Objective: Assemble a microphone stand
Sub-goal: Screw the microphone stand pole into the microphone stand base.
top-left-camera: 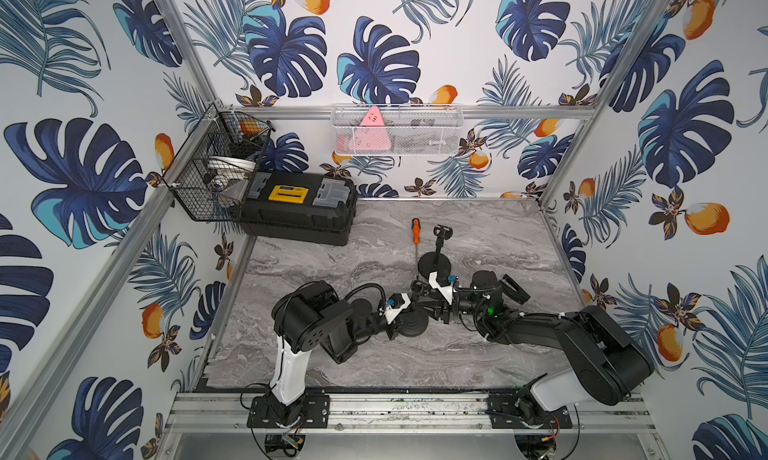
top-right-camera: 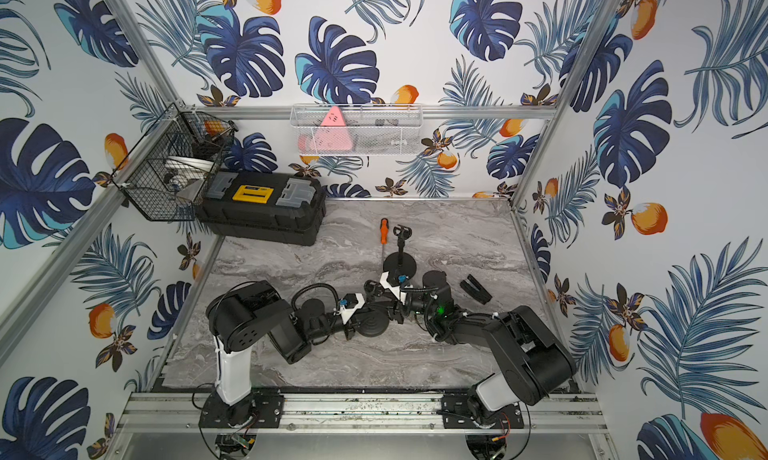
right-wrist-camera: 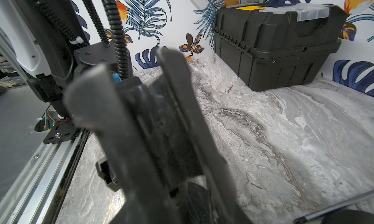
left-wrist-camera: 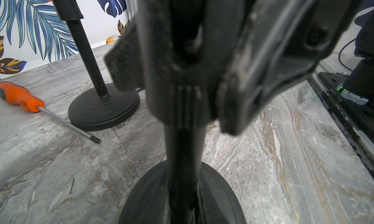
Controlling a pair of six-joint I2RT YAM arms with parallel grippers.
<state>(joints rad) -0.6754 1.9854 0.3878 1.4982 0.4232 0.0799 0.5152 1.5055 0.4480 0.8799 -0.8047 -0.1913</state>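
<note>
Top views: the left gripper (top-left-camera: 406, 313) clamps tight on the stand's pole (left-wrist-camera: 183, 150), above its base (top-left-camera: 413, 327) on the tabletop (top-left-camera: 478, 237). The right gripper (top-left-camera: 426, 300) straddles the pole top; grip unclear. Beyond are a screwdriver (top-left-camera: 415, 229), second stand (top-left-camera: 435, 264) and toolbox (top-left-camera: 297, 216), its yellow label (top-left-camera: 287, 193) too small to read.

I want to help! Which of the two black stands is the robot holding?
The near stand, clamped in the left end effector. The far stand beside the screwdriver stands free.
</note>
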